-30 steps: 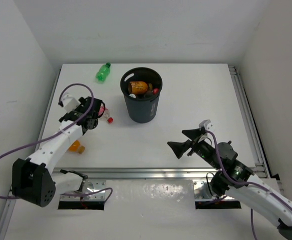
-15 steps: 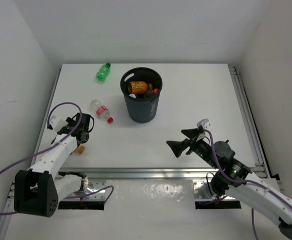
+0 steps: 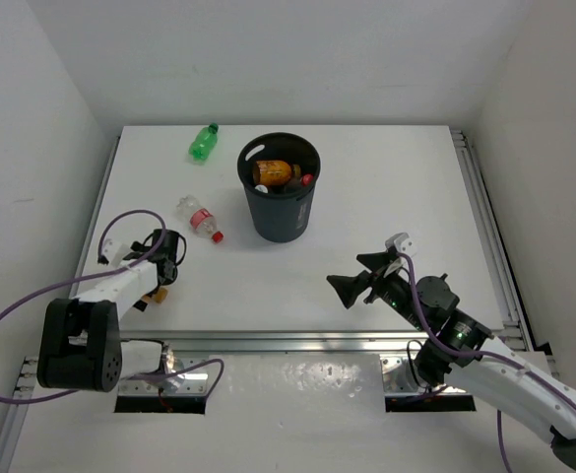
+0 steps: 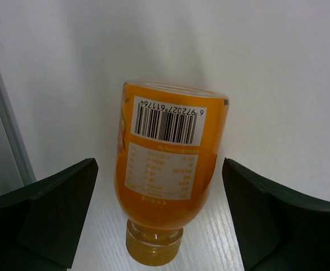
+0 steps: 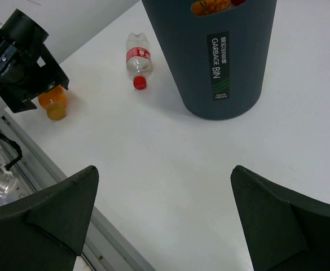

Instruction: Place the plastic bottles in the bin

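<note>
While left tool (image 4: 159,169) gapes, orange bottle (image 4: 173,141) lies between its jaws, untouched

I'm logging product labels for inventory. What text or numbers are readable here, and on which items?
"GARBAGE BIN": vertical white print on the bin; the smaller line beneath is unreadable.
"6 972027 611764": by the barcode on the orange bottle; the fine print below is too small.
Red label on the clear bottle: too blurred to read.
</note>
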Action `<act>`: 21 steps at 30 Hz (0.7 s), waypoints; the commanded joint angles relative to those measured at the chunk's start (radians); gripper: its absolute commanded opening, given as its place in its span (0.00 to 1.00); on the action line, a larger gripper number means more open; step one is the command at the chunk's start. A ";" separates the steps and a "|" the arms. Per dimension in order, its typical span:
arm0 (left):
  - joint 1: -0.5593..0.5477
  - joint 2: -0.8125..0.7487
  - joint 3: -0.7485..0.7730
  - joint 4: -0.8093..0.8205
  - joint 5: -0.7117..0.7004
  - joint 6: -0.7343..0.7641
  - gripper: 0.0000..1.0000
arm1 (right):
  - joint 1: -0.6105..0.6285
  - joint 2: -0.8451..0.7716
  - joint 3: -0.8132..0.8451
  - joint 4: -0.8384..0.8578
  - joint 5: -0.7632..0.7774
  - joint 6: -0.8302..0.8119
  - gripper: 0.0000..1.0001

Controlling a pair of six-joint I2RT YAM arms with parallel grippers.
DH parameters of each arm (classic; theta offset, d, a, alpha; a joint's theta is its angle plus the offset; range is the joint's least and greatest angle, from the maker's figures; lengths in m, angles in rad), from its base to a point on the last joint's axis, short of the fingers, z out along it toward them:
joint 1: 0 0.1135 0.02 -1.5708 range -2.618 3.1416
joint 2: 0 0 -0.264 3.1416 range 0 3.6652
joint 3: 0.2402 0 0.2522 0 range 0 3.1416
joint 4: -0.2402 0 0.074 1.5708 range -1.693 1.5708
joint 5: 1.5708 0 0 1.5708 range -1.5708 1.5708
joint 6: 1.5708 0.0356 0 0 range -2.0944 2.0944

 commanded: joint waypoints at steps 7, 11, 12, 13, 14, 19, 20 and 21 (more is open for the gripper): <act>0.018 0.043 -0.003 0.128 0.020 0.045 0.51 | 0.003 0.002 -0.011 0.055 0.025 -0.002 0.98; 0.007 -0.021 -0.027 0.130 0.016 0.048 0.34 | 0.004 -0.011 -0.013 0.051 0.024 0.002 0.98; -0.002 -0.039 -0.029 0.121 0.005 0.045 0.30 | 0.003 -0.018 -0.013 0.052 0.022 0.002 0.98; -0.031 -0.087 -0.027 0.104 -0.004 0.042 0.28 | 0.003 -0.021 -0.014 0.049 0.024 0.004 0.98; -0.048 -0.118 -0.021 0.093 -0.010 0.043 0.25 | 0.004 -0.025 -0.013 0.048 0.022 0.004 0.98; -0.172 -0.411 0.031 0.296 0.115 0.379 0.00 | 0.004 -0.062 -0.021 0.043 0.025 0.013 0.98; -0.212 -0.458 0.036 0.374 0.178 0.454 0.00 | 0.004 -0.070 -0.024 0.042 0.019 0.012 0.98; -0.231 -0.498 0.040 0.442 0.288 0.496 0.00 | 0.003 -0.079 -0.022 0.046 0.018 0.013 0.98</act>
